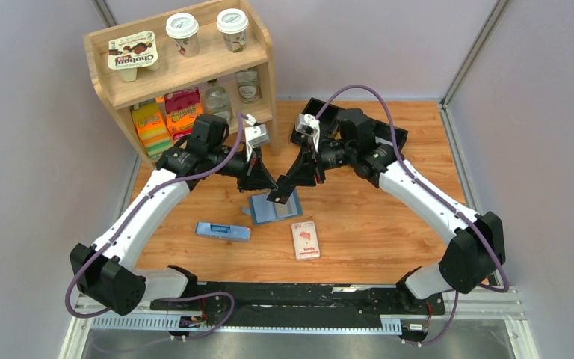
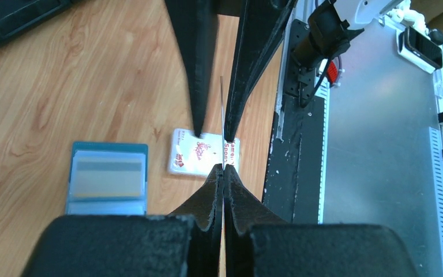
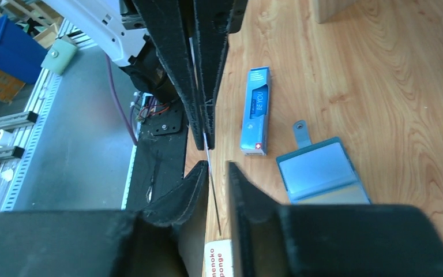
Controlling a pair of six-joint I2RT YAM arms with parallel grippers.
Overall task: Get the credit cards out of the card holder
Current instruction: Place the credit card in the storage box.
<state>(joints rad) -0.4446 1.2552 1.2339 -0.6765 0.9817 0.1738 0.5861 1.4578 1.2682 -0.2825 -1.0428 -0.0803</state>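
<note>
The step in hand looks like a hand-over in the air of the first card taken out. One arm has it, and the other is placed to take it. The next move calls for the receiving jaws to close squarely on the card's flat faces before the giving jaws let go, or the thin plastic may slip and drop. Nearest the arm bases, on the near side of the card holder (image 1: 269, 211), a white pack (image 1: 306, 240) with a red picture lies flat on the desk (image 1: 389, 224). A narrow pale blue box (image 1: 223, 231) lies beside the holder toward the left arm. The holder itself lies open and flat in the middle of the desk, and a tan-gold card (image 2: 108, 176) shows in its slot, so by my reading half the job remains. Just above the holder's far edge both arms meet. The left gripper (image 2: 224, 168) has its jaws pressed together on the dark grey card (image 1: 282, 196), which it holds clear of the holder. The right gripper (image 3: 218, 167) has its jaws narrowly apart, one on each side of that card, with a gap showing. Whether a pad touches it I cannot tell. Beyond the holder stands a wooden shelf (image 1: 179, 67) of cups and packets.
</note>
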